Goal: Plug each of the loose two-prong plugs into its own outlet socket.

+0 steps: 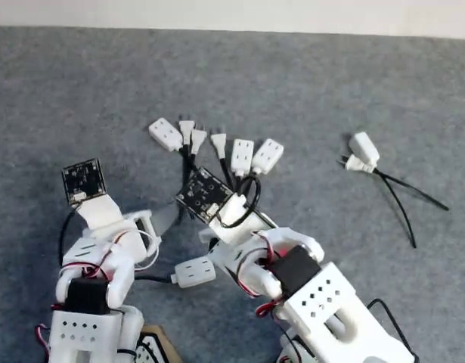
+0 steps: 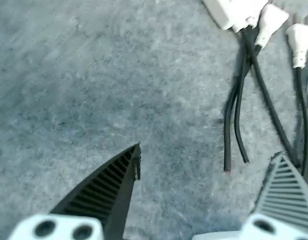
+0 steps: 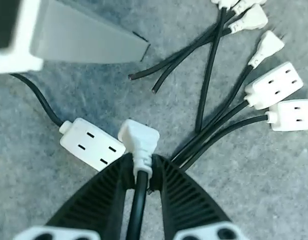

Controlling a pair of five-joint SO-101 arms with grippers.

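Right pincer (image 3: 142, 172) clamped on plug (image 3: 138, 140), held just beside socket (image 3: 91, 145), likely lining up for insertion. Left pincer (image 2: 209, 154) wide open, empty, near, probably ready to steady socket. Beyond, far plugs (image 3: 266, 47) and far sockets (image 3: 274, 85) fanned on worktop (image 2: 68, 75), awaiting pairing.

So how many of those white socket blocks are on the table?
5. A socket at the row's left end, two at its right end, one between the arms, one far right. The arms may hide others.
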